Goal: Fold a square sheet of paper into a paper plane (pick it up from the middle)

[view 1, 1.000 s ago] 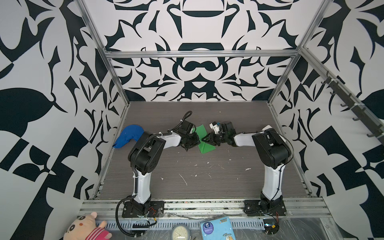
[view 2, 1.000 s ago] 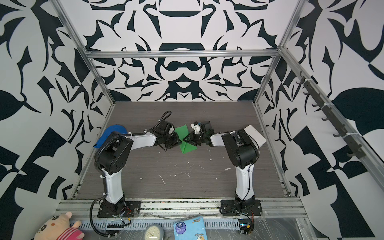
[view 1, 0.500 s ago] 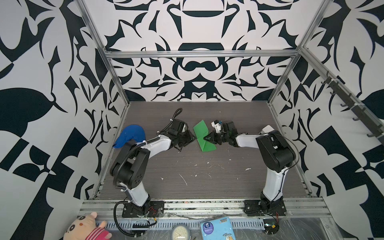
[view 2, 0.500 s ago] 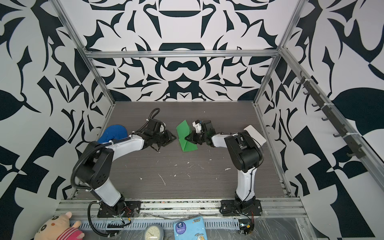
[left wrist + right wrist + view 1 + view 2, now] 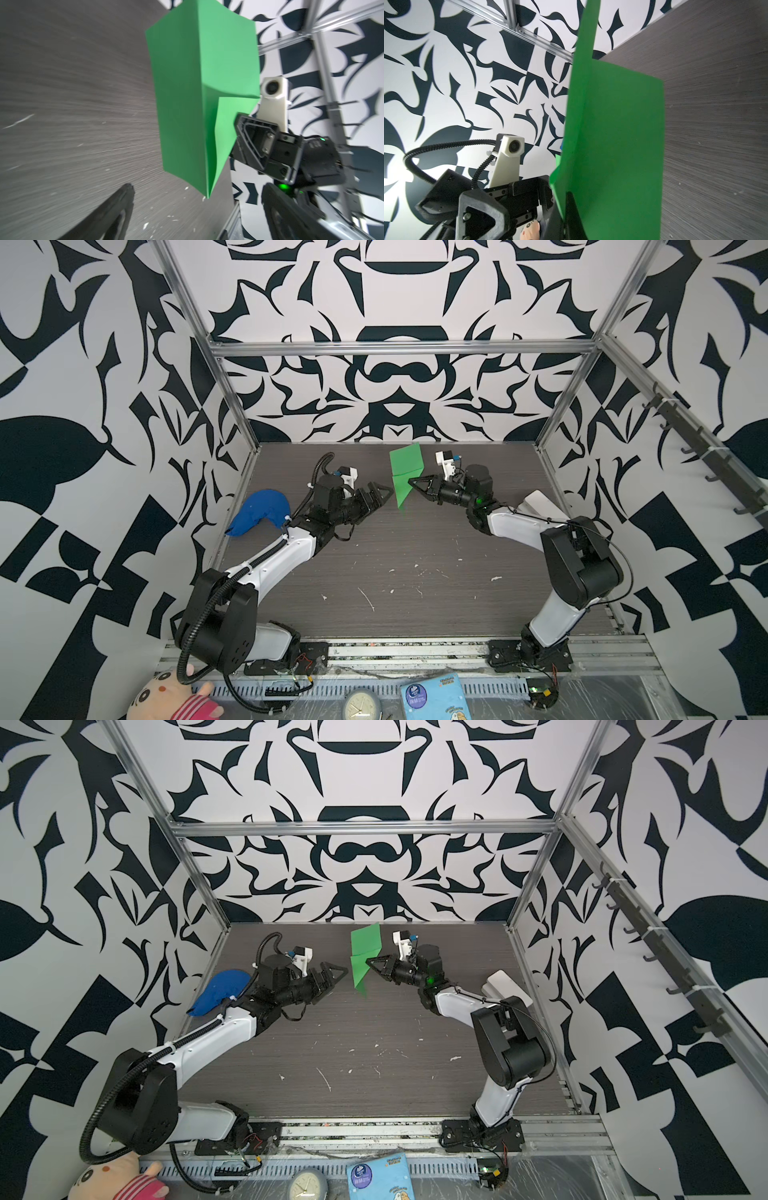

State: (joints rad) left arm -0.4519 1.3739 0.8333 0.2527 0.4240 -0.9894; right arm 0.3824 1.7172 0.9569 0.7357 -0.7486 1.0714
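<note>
The bright green sheet of paper (image 5: 405,472) (image 5: 365,955) is folded along a lengthwise crease with one corner flap turned in. It stands on edge in the air above the dark table in both top views. My right gripper (image 5: 412,482) (image 5: 370,961) is shut on its right edge, and in the right wrist view one finger (image 5: 571,209) lies over the paper (image 5: 612,145). My left gripper (image 5: 381,495) (image 5: 337,975) is open, a short way left of the paper and not touching it. In the left wrist view the paper (image 5: 197,104) hangs ahead of that gripper's (image 5: 198,188) spread jaws.
A blue cloth cap (image 5: 259,512) lies by the left wall, close to my left forearm. A white object (image 5: 540,506) sits by the right wall behind my right arm. Small white scraps (image 5: 368,599) dot the table's front half. A plush toy (image 5: 174,697), clock and blue packet lie beyond the front rail.
My left gripper opened, let go of the paper and drew back to the left. My right gripper shut on the paper and raised it, so it now stands taller.
</note>
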